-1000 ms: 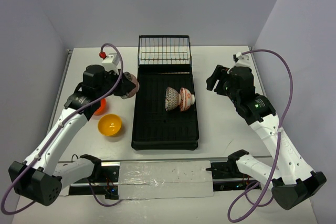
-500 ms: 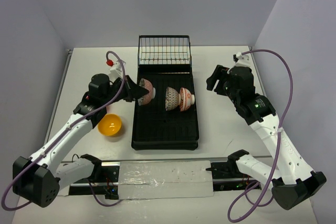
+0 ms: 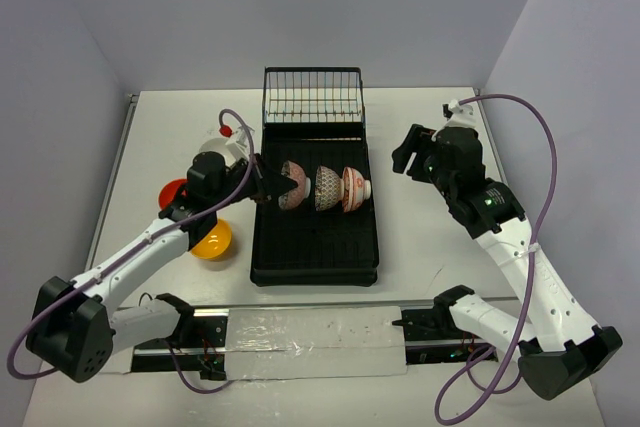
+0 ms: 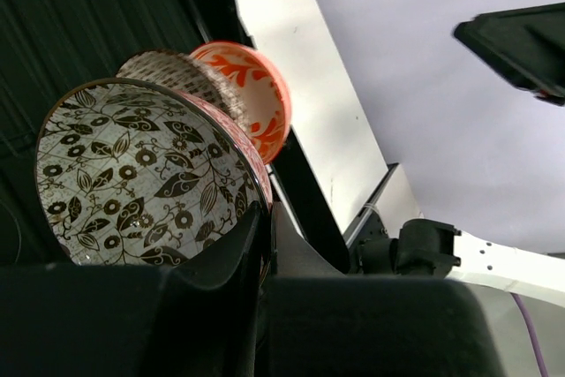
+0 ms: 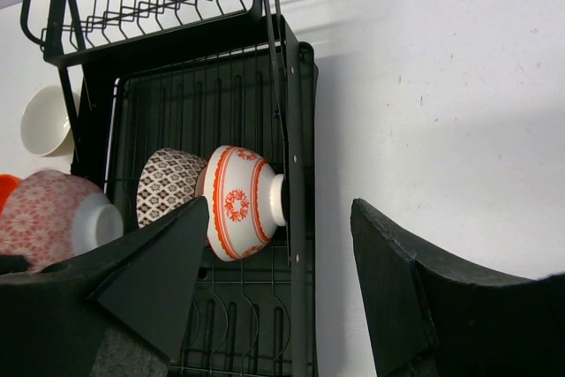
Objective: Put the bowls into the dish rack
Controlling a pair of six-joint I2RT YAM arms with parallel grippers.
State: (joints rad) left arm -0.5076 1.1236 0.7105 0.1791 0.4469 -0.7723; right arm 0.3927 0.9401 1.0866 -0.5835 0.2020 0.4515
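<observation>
Where the left gripper [image 4: 265, 237] pinches the rim of the pinkish round bowl with a dark leaf pattern inside [image 4: 141, 174], its fingers are pressed together on the rim's lower edge. The bowl is tipped on its side over the left part of the long black ribbed plastic dish rack [image 3: 315, 272]. Just to its right stand two more bowls on edge in a row: a brown-and-white lattice-patterned bowl [image 3: 327, 188], then a red-on-white patterned bowl [image 3: 352, 189]. The last one's foot sits right against the rack's right rim. Whether the pinkish bowl touches its neighbour or the ribs below cannot be told.

Bare ribbed floor shows across the near half of the rack, and a narrower strip runs between the row and the upright black wire-grid basket [image 3: 312, 97] at the far end.

Left of the rack, a plain yellow-orange bowl [image 3: 212, 241] lies under the left arm near the rack's left edge. A plain red-orange bowl [image 3: 172, 191] sits further out, and a plain white bowl [image 5: 46, 119] lies off the far left corner of the rack.

The right gripper [image 3: 404, 159] hangs with fingers spread, holding nothing, over the white table [image 3: 420, 237] — well apart from the rack's right rim, with bare tabletop around it.
</observation>
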